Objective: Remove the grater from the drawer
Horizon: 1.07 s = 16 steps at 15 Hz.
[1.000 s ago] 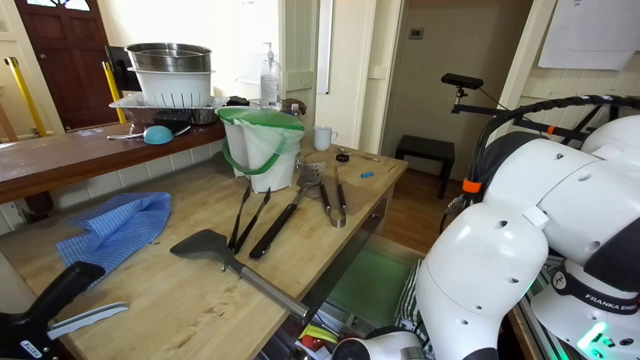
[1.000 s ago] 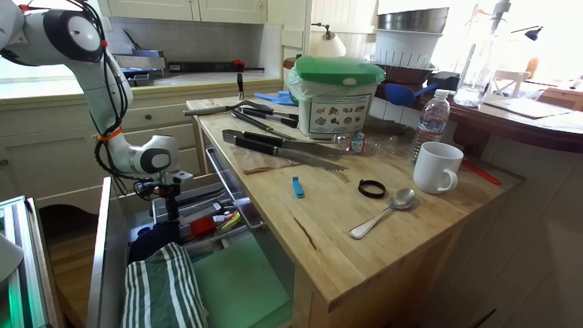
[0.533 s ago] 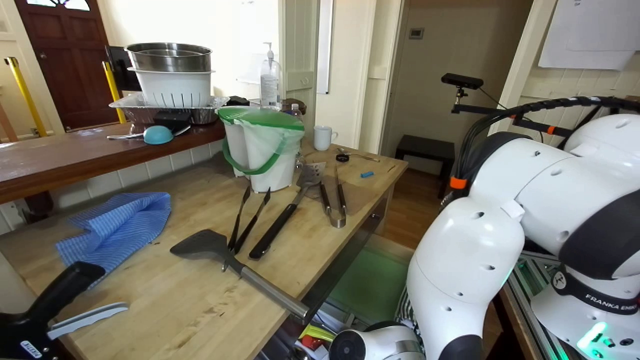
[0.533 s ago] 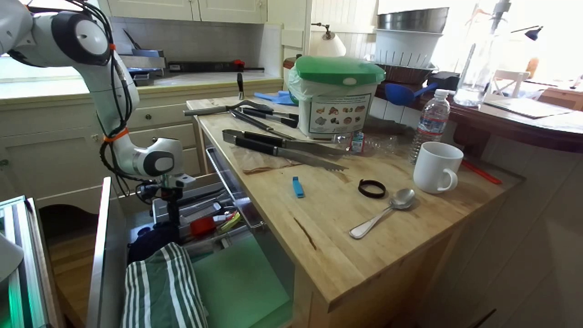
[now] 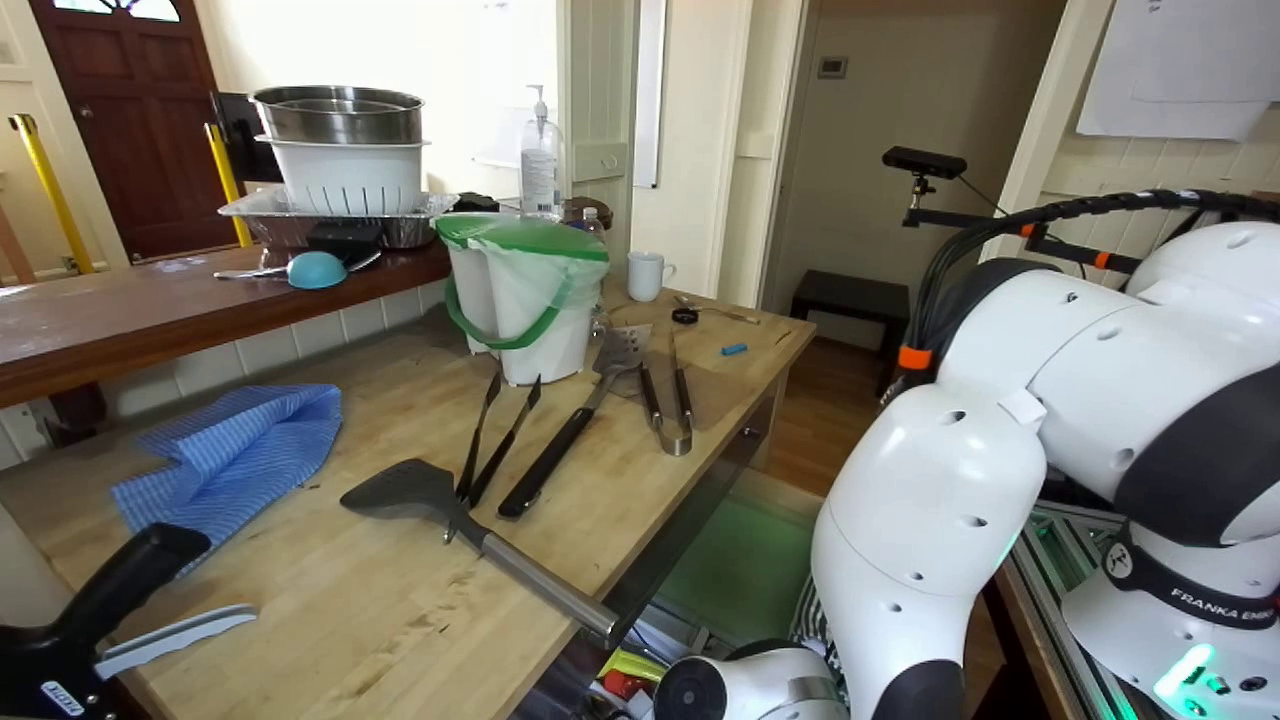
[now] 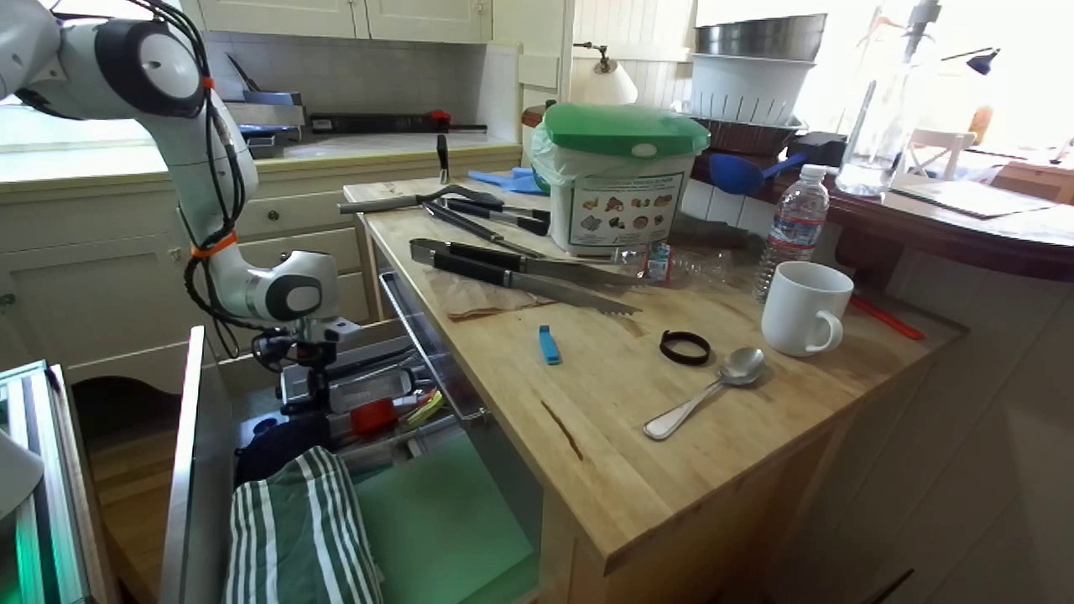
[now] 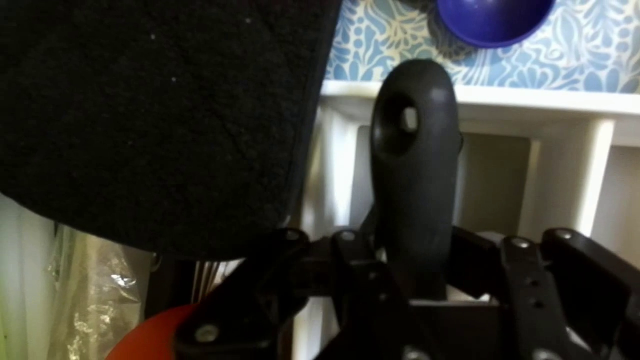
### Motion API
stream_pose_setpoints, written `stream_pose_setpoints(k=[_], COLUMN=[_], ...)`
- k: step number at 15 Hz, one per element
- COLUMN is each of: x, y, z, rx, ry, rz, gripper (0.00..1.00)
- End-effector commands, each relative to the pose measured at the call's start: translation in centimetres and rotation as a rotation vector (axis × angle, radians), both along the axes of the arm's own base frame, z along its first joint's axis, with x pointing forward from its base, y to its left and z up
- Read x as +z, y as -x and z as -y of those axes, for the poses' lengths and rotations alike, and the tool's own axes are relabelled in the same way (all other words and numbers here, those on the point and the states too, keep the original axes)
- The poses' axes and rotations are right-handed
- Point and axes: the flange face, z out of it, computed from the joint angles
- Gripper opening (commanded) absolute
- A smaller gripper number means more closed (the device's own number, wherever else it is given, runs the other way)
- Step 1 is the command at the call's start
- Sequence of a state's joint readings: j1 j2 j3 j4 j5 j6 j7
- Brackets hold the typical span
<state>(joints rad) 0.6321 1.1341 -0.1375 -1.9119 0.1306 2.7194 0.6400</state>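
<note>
The drawer [image 6: 201,453] stands pulled out beneath the wooden counter. My gripper [image 6: 317,387] reaches down at a tilt into its far part. In the wrist view a dark, rounded handle with a hanging hole, apparently the grater [image 7: 420,150], rises between the pads of my gripper [image 7: 417,250]. The jaws look closed onto both sides of this handle. The grater's metal part is hidden behind the dark fingers, and I cannot make it out for certain in the exterior views.
Beside the handle lie a thick black pad [image 7: 160,125], a white divider [image 7: 525,97], a blue cup [image 7: 495,20] and a red thing [image 7: 155,335]. A striped towel [image 6: 294,537] fills the drawer's near part. Tongs [image 6: 520,268] and a spatula [image 5: 560,590] lie on the counter.
The arm has shifted a little toward the counter. Pale-grey shapes beside the fingers in the drawer sit differently from half a second ago. The gripper's closing is hidden in the exterior views.
</note>
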Motion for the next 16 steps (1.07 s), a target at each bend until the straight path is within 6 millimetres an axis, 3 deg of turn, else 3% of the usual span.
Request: stream_pose_setpoints(k=[1, 8, 16], x=[2.9, 7.1, 9.9], y=[1.8, 5.4, 8.8], z=[1.2, 4.4, 4.7], rx=[0.081, 0.358, 0.680], ry=[-0.029, -0.048, 0.011], rz=[0.028, 0.125, 0.305], gripper=[0.00, 0.00, 0.00])
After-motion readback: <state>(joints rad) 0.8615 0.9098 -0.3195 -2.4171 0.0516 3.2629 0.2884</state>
